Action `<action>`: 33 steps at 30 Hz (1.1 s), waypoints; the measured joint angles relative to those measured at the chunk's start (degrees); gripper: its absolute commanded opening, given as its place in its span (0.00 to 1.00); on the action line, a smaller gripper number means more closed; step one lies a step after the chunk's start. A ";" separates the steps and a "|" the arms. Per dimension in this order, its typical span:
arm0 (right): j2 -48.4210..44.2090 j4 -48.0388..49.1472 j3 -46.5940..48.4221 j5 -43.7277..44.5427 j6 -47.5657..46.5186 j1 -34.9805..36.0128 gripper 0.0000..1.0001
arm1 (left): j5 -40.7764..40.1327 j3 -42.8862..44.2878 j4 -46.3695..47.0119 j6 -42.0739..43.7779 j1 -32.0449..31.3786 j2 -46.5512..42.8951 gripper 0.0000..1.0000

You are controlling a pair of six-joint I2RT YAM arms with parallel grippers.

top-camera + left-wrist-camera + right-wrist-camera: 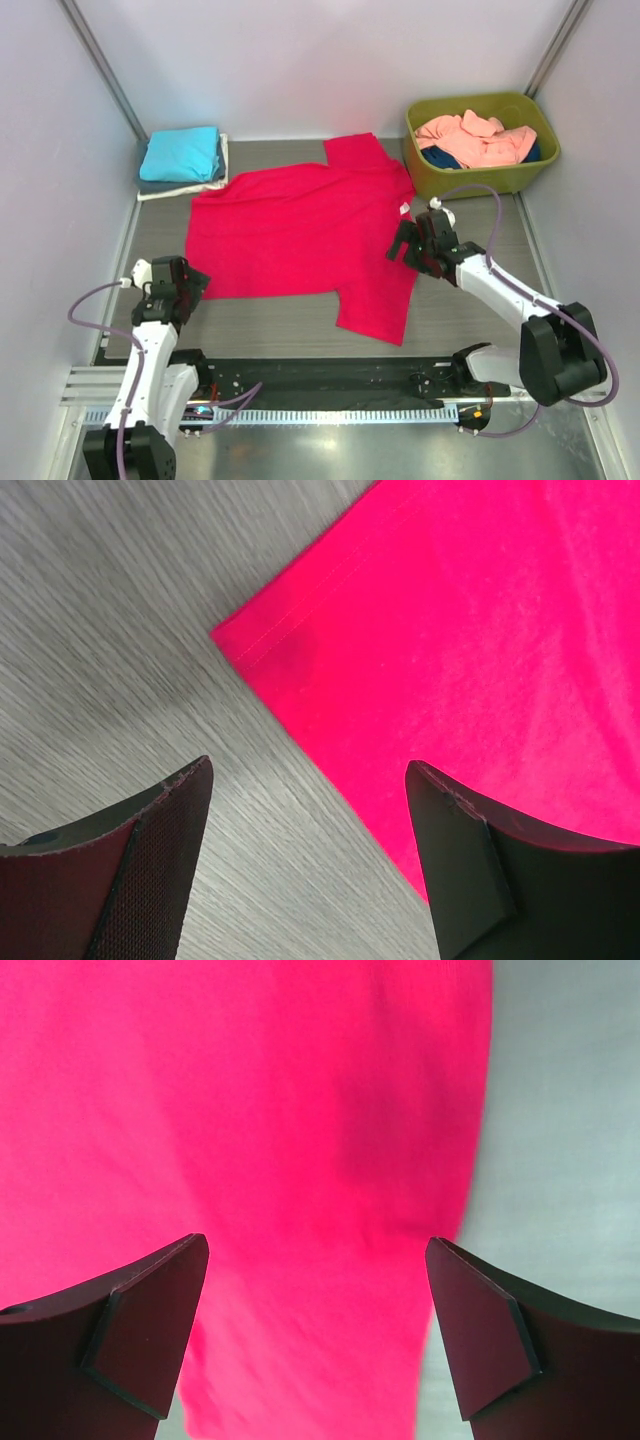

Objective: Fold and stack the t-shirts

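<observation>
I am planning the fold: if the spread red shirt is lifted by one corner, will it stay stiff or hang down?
It would probably hang limp: the red shirt lies flat with soft wrinkles, like thin cloth. It is likely light, since it lies very thin on the table. Pushed, it may bunch up rather than slide whole, as the surface looks matte.

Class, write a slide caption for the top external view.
Left gripper and right gripper flank a spread crimson-pink t-shirt; folded stack and olive tub behind.
</observation>
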 measured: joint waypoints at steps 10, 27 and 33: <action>-16.26 -1.92 -9.38 -0.39 3.19 0.31 0.96 | -0.59 -2.12 8.26 -2.99 0.66 13.49 0.67; -27.63 -12.13 -21.73 2.10 15.06 7.85 0.88 | 0.52 -1.51 14.58 -1.70 2.12 19.76 0.00; -30.23 -13.57 -23.54 3.56 20.00 14.62 0.79 | 1.86 -2.69 15.47 -0.55 2.14 18.14 0.00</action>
